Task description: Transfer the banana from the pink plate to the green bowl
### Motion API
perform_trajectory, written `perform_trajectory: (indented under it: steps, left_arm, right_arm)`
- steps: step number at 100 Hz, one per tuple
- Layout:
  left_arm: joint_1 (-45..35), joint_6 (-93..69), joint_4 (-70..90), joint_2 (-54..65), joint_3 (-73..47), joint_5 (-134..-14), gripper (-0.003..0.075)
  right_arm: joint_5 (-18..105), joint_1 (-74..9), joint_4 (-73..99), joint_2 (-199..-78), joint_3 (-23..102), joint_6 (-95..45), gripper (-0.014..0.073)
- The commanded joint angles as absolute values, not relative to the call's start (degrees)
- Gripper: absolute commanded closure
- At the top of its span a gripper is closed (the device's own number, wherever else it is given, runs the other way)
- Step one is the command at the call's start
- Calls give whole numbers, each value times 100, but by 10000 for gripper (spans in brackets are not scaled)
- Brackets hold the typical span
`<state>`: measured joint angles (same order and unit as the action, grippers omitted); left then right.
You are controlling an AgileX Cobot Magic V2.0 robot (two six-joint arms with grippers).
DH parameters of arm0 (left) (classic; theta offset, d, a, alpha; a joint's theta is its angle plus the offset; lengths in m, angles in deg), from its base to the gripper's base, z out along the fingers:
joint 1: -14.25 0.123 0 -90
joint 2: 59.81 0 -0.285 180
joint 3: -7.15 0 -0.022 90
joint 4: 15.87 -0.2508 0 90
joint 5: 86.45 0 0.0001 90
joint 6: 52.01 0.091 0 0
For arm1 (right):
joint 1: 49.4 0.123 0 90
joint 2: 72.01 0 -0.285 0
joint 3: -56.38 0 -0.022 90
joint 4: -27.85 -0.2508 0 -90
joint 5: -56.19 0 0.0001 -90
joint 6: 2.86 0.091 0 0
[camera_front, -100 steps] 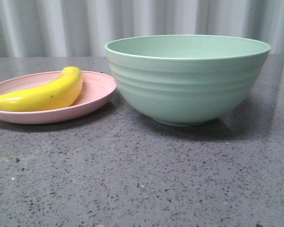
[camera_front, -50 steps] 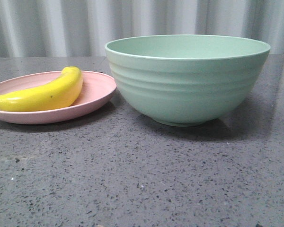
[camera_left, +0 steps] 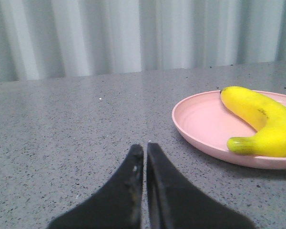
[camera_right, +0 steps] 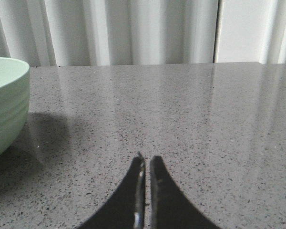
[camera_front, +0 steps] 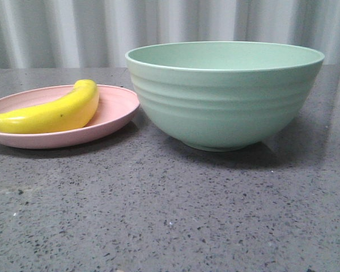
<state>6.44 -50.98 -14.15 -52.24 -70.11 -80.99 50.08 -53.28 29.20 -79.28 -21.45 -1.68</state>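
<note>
Both claws, left gripper (camera_left: 145, 149) and right gripper (camera_right: 146, 160), are being held closed, empty; the banana's (camera_front: 50, 113) tip is being cropped at nine o'clock on the pink plate (camera_front: 114, 107).

The banana (camera_front: 51, 113) lies on the plate (camera_front: 114, 110) at the left of the bench (camera_front: 170, 209). The bowl (camera_front: 224, 96) stands on the bench just right of the plate, its wall close beside the plate's rim. A curtain (camera_front: 102, 28) hangs behind the bench's far edge.
</note>
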Motion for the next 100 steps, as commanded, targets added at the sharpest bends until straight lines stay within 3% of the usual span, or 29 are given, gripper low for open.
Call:
perform_trajectory:
  steps: [1,46,61,68,84,89,100]
  left_arm:
    - [645,-5118,-1343,-5372,-6894,-8453,741]
    - [645,-5142,-1238,-3579,-5045,-8187,741]
    - [645,-5142,-1238,-3006,-4779,-8440,729]
    - [645,-5142,-1238,-2779,-4705,-8519,647]
    - [645,-5142,-1214,-2318,-4707,-9155,286]
    - [645,-5142,-1186,-2171,-4707,-9347,248]
    - [475,-5142,-1110,-1800,-4565,-9303,262]
  right_arm:
    - [5412,-5362,2979,-7788,-2122,-180,659]
    - [3006,-5362,2579,-9096,-238,-180,658]
    - [2857,-5362,2567,-9594,74,-180,658]
    - [3014,-5362,2474,-9727,112,-180,659]
    - [3185,-5362,2269,-9819,83,-180,659]
    - [3164,-5362,2269,-9833,83,-180,659]
    - [3142,-5362,2269,-9833,83,-180,659]
